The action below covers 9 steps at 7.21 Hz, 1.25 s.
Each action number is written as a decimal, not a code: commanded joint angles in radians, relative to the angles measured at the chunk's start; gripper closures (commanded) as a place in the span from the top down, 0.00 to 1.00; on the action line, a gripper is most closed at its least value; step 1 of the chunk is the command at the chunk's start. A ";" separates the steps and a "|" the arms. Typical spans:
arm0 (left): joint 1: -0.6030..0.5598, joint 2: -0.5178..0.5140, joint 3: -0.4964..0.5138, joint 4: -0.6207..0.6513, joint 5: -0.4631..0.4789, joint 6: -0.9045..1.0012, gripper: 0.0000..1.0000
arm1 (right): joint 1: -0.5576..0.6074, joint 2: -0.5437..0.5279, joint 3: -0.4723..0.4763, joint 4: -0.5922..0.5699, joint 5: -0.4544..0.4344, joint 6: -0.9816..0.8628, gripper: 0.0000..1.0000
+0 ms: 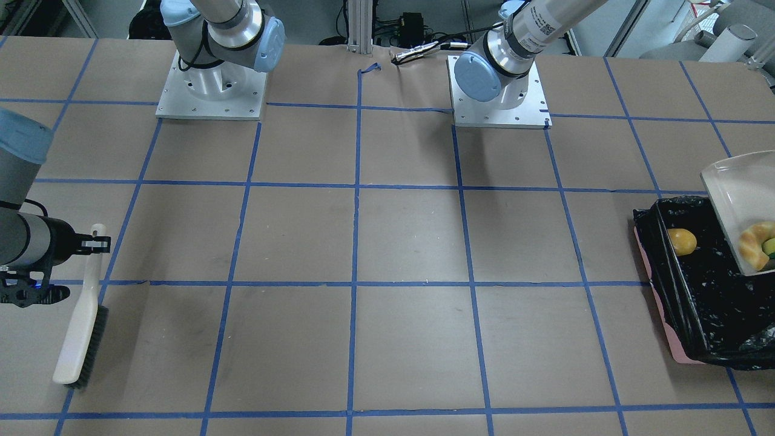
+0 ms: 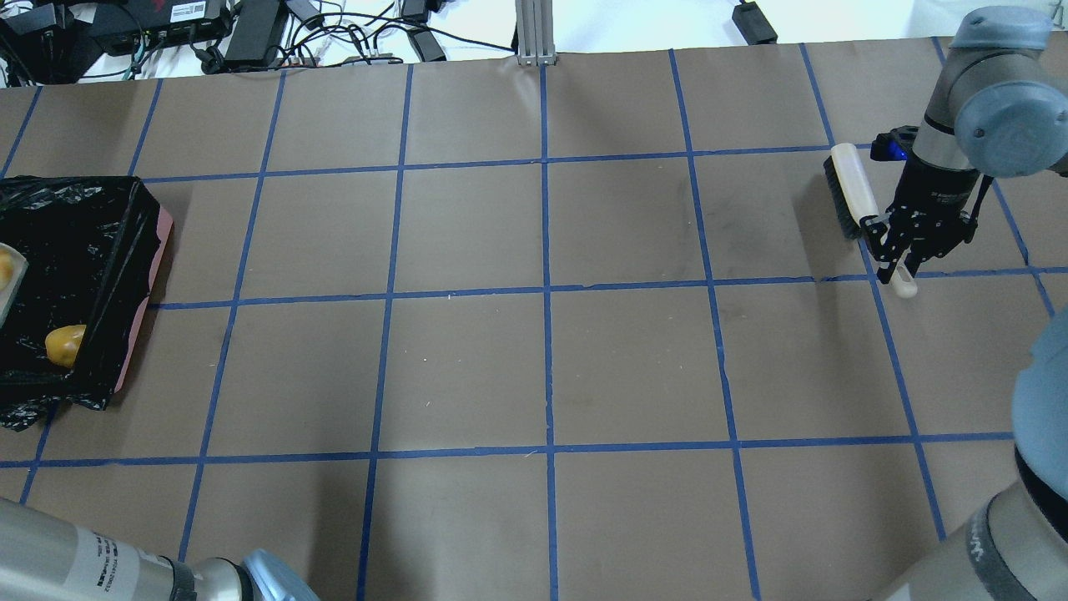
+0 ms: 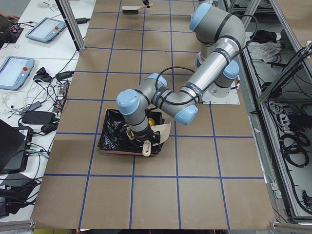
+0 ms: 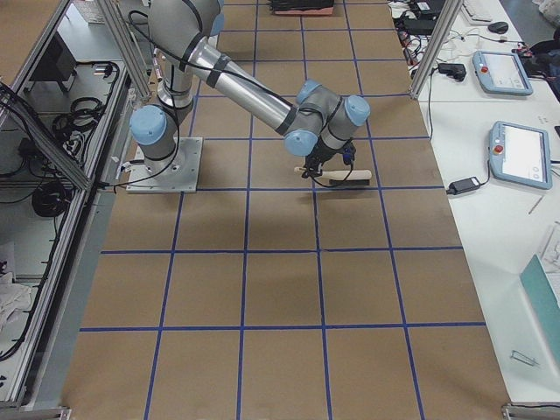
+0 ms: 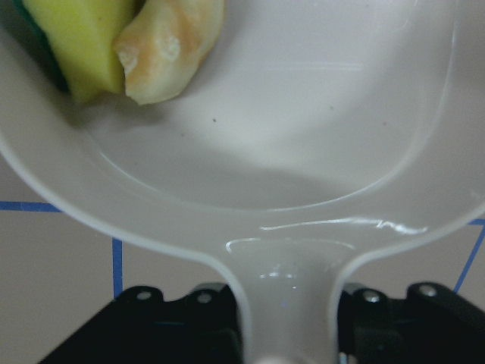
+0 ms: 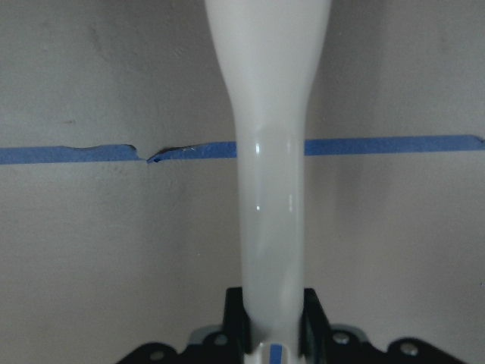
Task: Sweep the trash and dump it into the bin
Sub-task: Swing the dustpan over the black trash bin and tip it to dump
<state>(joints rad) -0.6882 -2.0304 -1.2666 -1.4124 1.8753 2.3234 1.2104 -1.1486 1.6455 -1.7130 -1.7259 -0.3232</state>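
Dustpan (image 5: 303, 114) clamped in your left claw (image 5: 288, 322) tilts over bin (image 1: 696, 290), dumping croissant (image 5: 178, 38), sponge (image 5: 79, 42); right claw (image 2: 899, 260) grips brush (image 2: 847, 188) aside

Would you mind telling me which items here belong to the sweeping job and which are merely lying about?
Belonging to the job: pink bin, dustpan, toy potato, toy croissant, sponge block, brush.

Lying about: teach pendants, cables and power adapter beyond the table's edge.
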 commanded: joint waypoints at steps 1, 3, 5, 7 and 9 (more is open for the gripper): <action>-0.040 0.013 0.001 0.006 0.059 -0.021 0.00 | 0.000 0.004 0.002 0.001 -0.001 -0.019 0.06; -0.047 0.010 -0.014 0.004 0.129 -0.030 0.00 | 0.000 0.006 0.004 -0.002 -0.001 -0.036 0.11; -0.047 0.022 -0.019 0.003 0.168 -0.029 0.00 | 0.000 0.012 0.002 -0.004 0.000 -0.025 0.18; -0.050 0.027 -0.022 0.004 0.200 -0.033 0.00 | 0.000 0.016 0.002 -0.005 0.002 -0.024 0.24; -0.065 0.051 -0.027 0.004 0.206 -0.033 0.00 | 0.000 0.018 0.002 -0.005 0.002 -0.022 0.44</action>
<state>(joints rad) -0.7457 -1.9936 -1.2914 -1.4085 2.0736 2.2908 1.2103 -1.1320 1.6475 -1.7178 -1.7246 -0.3456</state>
